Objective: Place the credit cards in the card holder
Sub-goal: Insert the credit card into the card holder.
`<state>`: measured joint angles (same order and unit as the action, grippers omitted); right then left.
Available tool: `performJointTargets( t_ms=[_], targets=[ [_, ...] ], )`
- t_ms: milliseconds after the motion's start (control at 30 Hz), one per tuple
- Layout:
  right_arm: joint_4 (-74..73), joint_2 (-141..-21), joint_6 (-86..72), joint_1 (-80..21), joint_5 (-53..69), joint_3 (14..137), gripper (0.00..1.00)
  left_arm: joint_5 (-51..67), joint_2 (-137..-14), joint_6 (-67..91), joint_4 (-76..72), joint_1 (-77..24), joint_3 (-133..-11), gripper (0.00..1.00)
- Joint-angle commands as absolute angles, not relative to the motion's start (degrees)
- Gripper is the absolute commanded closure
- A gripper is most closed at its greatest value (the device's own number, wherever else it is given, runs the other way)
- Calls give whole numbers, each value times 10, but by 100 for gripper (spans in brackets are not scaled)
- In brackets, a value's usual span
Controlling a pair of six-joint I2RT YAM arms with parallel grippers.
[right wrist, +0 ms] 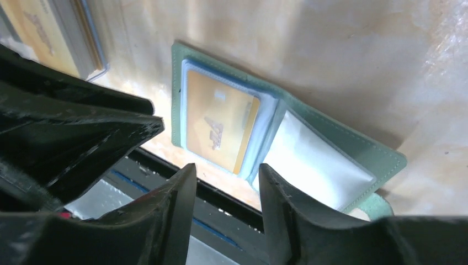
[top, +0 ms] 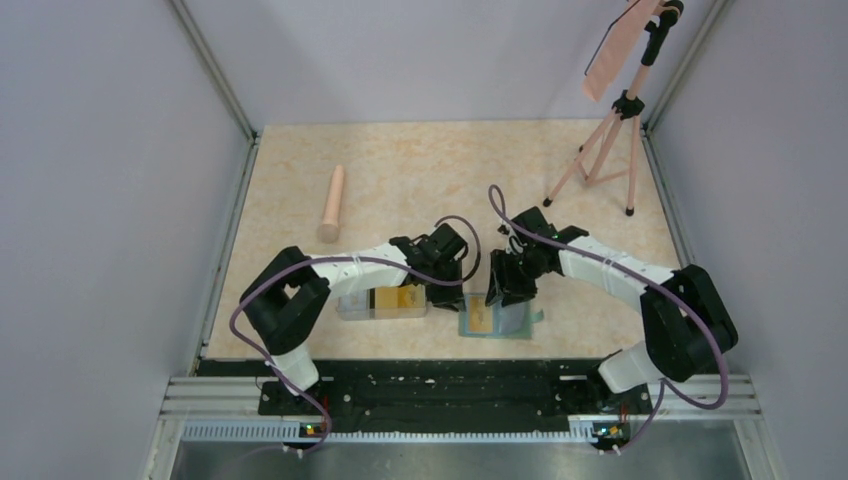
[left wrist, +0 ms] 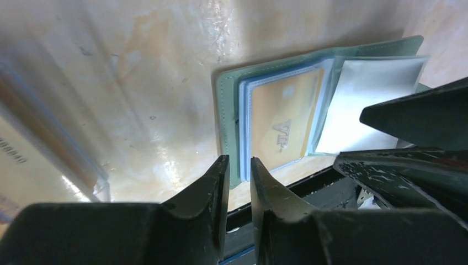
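The green card holder (top: 530, 318) lies open near the table's front edge. It also shows in the left wrist view (left wrist: 226, 110) and the right wrist view (right wrist: 375, 152). A yellow-orange credit card (left wrist: 281, 124) sits in its left see-through pocket, also seen from the right wrist (right wrist: 221, 124). The right page (right wrist: 320, 160) looks pale and whitish. More yellow cards (top: 395, 298) lie in a clear box (top: 352, 308). My left gripper (top: 445, 268) (left wrist: 239, 160) hovers left of the holder, jaws a narrow gap apart, empty. My right gripper (top: 505, 290) (right wrist: 226, 168) hovers over it, open, empty.
A pink cylinder (top: 333, 203) lies at the back left. A tripod (top: 610, 150) stands at the back right. The black rail (top: 450, 385) runs along the table's front edge, just past the holder. Both grippers are close together.
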<state>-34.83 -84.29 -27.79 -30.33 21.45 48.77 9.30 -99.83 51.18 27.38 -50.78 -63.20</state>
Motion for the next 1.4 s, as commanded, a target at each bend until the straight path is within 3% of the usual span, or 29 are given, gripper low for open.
performJointTargets(
  t_ms=[0,100,367,867,1000,1367],
  targets=[
    [-341,-816,-262,-311,216,481,64,138,-984,526,181,-510,-604,74],
    [-315,-829,-269,-311,236,458,80,156,-997,530,156,-510,-597,74],
    [-291,-872,-276,-311,226,428,97,164,-1023,529,152,-511,-603,74],
    [-294,-888,-275,-311,218,428,100,110,-1058,504,249,-523,-658,74],
    [-294,-889,-274,-311,222,430,100,133,-1060,500,219,-527,-662,74],
    [-296,-892,-273,-311,228,435,100,121,-1046,476,268,-545,-722,82]
  ],
)
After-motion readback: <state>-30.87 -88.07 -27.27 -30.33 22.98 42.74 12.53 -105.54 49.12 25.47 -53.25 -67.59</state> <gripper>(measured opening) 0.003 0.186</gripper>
